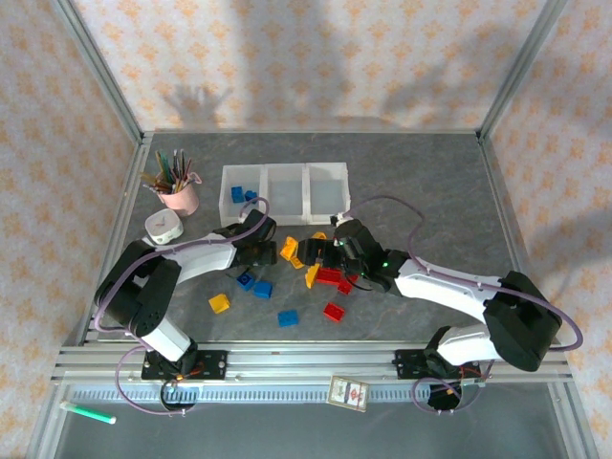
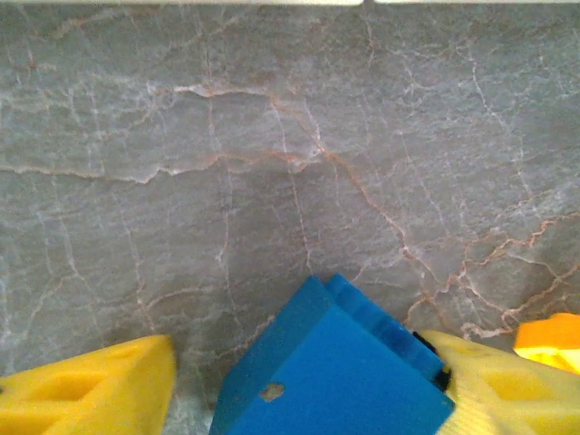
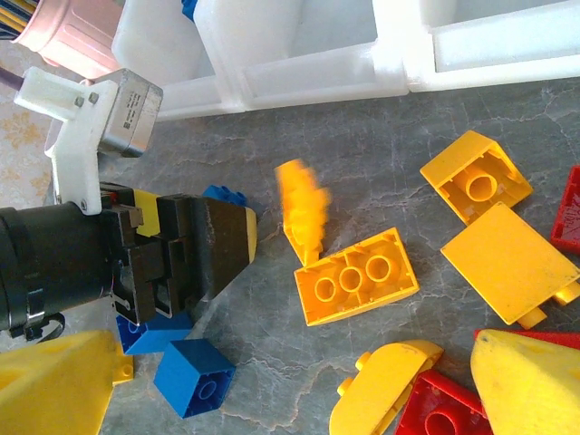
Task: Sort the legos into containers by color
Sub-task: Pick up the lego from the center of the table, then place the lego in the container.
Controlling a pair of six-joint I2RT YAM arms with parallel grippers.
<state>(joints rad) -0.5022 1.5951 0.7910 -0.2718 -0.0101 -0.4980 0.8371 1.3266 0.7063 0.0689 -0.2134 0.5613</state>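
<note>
A blue lego [image 2: 335, 362] sits tilted between my left gripper's [image 2: 308, 385] yellow fingertips [image 2: 91, 390]. It leans on the right-hand one, with a gap of table showing on the other side. That gripper [image 1: 263, 247] is open, low over the table in front of the containers [image 1: 284, 170], whose left bin holds two blue legos [image 1: 237, 194]. My right gripper [image 1: 323, 256] is open wide [image 3: 290, 399] over yellow-orange [image 3: 356, 276] and red legos [image 3: 444, 412]. One orange lego [image 3: 304, 204] looks blurred. More blue [image 1: 288, 318], yellow [image 1: 219, 303] and red [image 1: 334, 312] legos lie nearer the arms.
A pink cup of pens [image 1: 179, 188] and a white round object [image 1: 163, 228] stand left of the containers. The two grippers are close together mid-table. A green marker [image 1: 88, 412] lies beyond the front rail. Metal posts frame the table's sides.
</note>
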